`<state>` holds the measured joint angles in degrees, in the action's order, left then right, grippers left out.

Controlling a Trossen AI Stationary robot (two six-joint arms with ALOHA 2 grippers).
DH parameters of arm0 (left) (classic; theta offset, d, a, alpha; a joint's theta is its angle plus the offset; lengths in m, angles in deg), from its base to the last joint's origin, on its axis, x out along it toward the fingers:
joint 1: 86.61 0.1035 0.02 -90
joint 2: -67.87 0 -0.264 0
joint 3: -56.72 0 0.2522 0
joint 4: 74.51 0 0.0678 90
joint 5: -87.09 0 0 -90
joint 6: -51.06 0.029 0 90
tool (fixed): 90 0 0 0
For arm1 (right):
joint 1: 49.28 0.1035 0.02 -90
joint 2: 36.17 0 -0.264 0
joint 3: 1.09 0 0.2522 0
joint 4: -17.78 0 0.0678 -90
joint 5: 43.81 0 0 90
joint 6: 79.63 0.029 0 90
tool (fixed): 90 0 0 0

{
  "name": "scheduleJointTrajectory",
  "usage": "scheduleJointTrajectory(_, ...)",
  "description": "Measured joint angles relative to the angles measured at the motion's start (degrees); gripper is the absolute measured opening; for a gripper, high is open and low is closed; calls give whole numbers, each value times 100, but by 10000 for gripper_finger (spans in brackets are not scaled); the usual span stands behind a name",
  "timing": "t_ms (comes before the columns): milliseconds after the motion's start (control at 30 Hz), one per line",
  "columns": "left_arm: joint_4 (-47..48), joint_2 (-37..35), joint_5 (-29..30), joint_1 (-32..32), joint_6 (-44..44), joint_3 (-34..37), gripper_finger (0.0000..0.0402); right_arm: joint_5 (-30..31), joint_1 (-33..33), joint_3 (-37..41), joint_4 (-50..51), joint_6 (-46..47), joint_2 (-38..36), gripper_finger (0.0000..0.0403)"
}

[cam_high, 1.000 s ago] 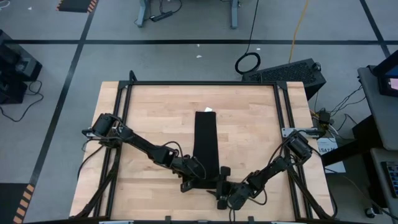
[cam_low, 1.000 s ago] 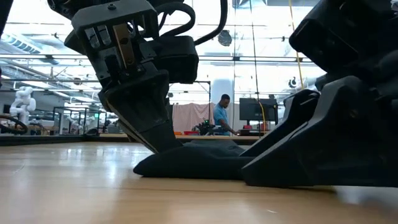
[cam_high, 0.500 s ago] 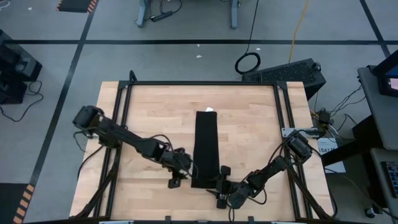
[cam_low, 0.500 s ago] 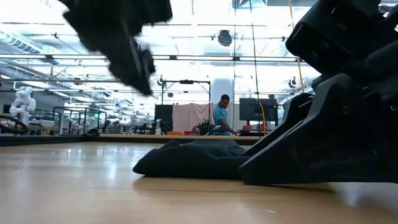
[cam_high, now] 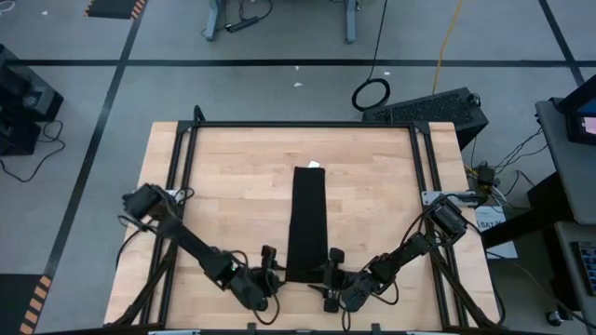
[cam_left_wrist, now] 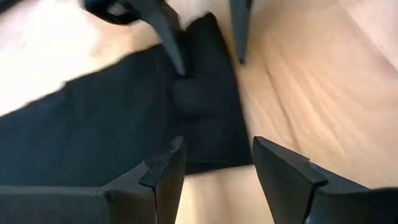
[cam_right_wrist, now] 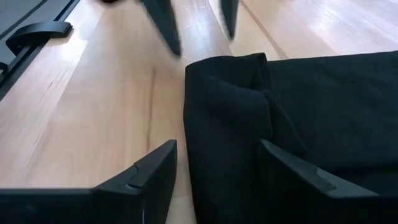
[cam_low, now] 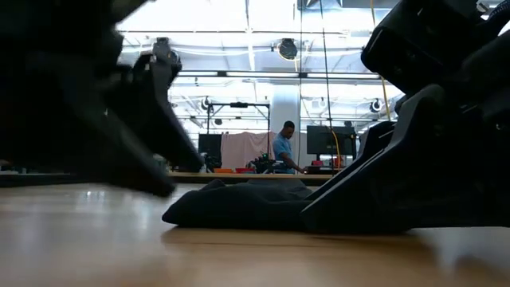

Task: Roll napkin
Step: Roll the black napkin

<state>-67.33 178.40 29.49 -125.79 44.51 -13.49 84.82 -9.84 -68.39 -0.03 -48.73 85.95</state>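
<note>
Jaws apart on both arms, the napkin's near end between the right pair.

High view: napkin (cam_high: 308, 223) folded into a long black strip on the wooden worktop (cam_high: 233, 186), small white tag (cam_high: 314, 165) at its far end. Left jaws (cam_high: 269, 269) just beside the napkin's near end on its left; right jaws (cam_high: 331, 274) just beside that same end on its right.

Low view: napkin (cam_low: 239, 207) lying bunched and low on the worktop, right jaws (cam_low: 374, 195) touching its near end, left jaws (cam_low: 147, 135) blurred and lifted clear of the napkin. Person (cam_low: 281, 147) standing far behind the napkin.

Left wrist view: fingers (cam_left_wrist: 165, 174) spread over the napkin's (cam_left_wrist: 124, 118) near corner.

Right wrist view: fingers (cam_right_wrist: 155, 171) spread, straddling the napkin's (cam_right_wrist: 280, 106) folded edge.
</note>
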Motion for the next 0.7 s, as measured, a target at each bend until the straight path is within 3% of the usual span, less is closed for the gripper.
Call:
scheduleJointTrajectory(167,-612,314,-411,39,206,-4,194,-9,0,0,-5,51,0,212)
scheduleJointTrajectory(333,-685,353,-455,97,358,7,200,-44,0,0,-2,140,0,212)
scheduleJointTrajectory(633,-856,331,-449,164,484,2,312,-121,-2,-2,-3,137,0,212)
scheduleJointTrajectory(700,-806,331,-483,223,356,0,320,-128,-2,-2,-5,134,0,212)
